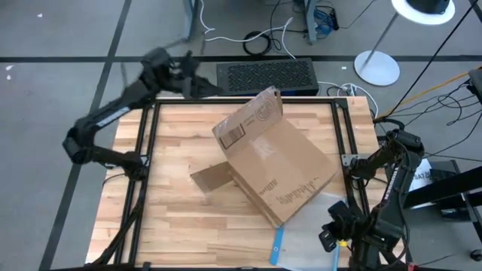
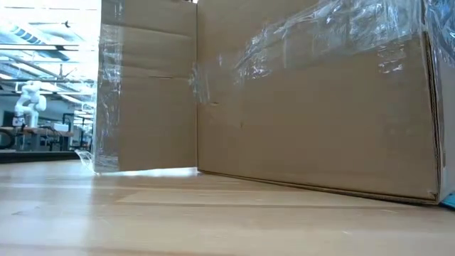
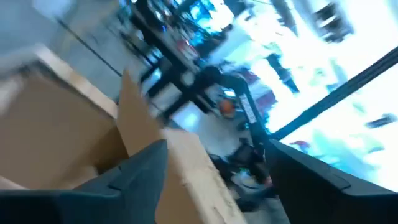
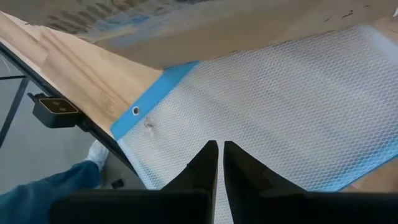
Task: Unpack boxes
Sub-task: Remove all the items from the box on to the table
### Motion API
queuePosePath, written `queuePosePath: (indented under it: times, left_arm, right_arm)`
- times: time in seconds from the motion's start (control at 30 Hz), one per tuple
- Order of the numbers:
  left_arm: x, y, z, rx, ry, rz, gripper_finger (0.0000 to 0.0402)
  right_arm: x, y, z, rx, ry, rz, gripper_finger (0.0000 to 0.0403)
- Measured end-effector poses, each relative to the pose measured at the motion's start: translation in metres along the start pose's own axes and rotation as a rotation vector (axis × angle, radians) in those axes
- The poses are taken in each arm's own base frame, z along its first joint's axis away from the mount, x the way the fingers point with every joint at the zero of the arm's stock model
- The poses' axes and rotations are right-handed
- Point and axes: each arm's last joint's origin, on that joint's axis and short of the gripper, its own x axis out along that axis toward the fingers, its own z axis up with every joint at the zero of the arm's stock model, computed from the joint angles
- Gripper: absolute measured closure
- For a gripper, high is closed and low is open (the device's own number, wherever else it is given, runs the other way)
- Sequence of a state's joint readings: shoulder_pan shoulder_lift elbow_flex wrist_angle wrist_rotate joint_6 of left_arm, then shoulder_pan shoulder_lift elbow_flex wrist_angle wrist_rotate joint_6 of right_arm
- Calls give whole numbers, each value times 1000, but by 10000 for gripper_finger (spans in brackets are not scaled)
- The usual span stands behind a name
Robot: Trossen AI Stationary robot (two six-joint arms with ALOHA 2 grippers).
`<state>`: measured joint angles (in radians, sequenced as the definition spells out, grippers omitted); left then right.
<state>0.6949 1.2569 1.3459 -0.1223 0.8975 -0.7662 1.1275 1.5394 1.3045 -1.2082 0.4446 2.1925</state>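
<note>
The brown cardboard box (image 1: 275,162) lies slantwise on the middle of the wooden table (image 1: 173,226) and fills the low view (image 2: 313,107). One taped flap (image 1: 252,117) stands up at its far end and another flap (image 1: 211,177) stands on edge to its left. My left gripper (image 1: 212,88) is raised over the table's far edge, left of the upright flap, open with nothing between its fingers (image 3: 217,180). My right gripper (image 4: 218,155) is shut at the table's near right corner, pointing down at a clear mesh pouch (image 4: 280,99) with a blue edge. My right gripper's shut fingertips (image 4: 211,152) hover well above the pouch's mesh face near its blue edge (image 4: 155,93), coming from above at a slant. The pouch lies flat on the table with one corner past the table's edge.
A black grille-topped unit (image 1: 265,75) sits just beyond the far edge. A lamp base (image 1: 376,68) and cables lie on the floor behind it. A person's leg in blue trousers (image 4: 43,180) shows below the near right corner. Bare wood lies left of the box.
</note>
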Motion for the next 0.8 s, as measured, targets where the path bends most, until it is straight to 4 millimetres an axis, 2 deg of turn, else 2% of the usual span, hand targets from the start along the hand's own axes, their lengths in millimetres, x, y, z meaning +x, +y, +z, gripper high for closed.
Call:
queuePosePath:
  times: [0.1,0.2,0.27,0.4,0.6,0.7,0.8]
  left_arm:
    - [1,-44,4,107,9,39,154]
    - [18,-68,-4,146,40,96,184]
    - [33,-78,-13,158,74,121,205]
    - [75,-78,-38,136,195,115,230]
    - [127,-72,-73,126,334,83,235]
    - [144,-68,-87,139,388,79,235]
    - [144,-70,-91,149,422,121,235]
  right_arm:
    - [1,2,1,10,0,8,385]
    - [6,3,1,27,5,20,385]
    - [11,4,-1,45,17,40,385]
    - [22,6,-6,82,53,94,385]
    - [26,6,-8,88,61,109,385]
    - [25,6,-8,86,65,111,385]
    - [25,6,-9,84,73,112,385]
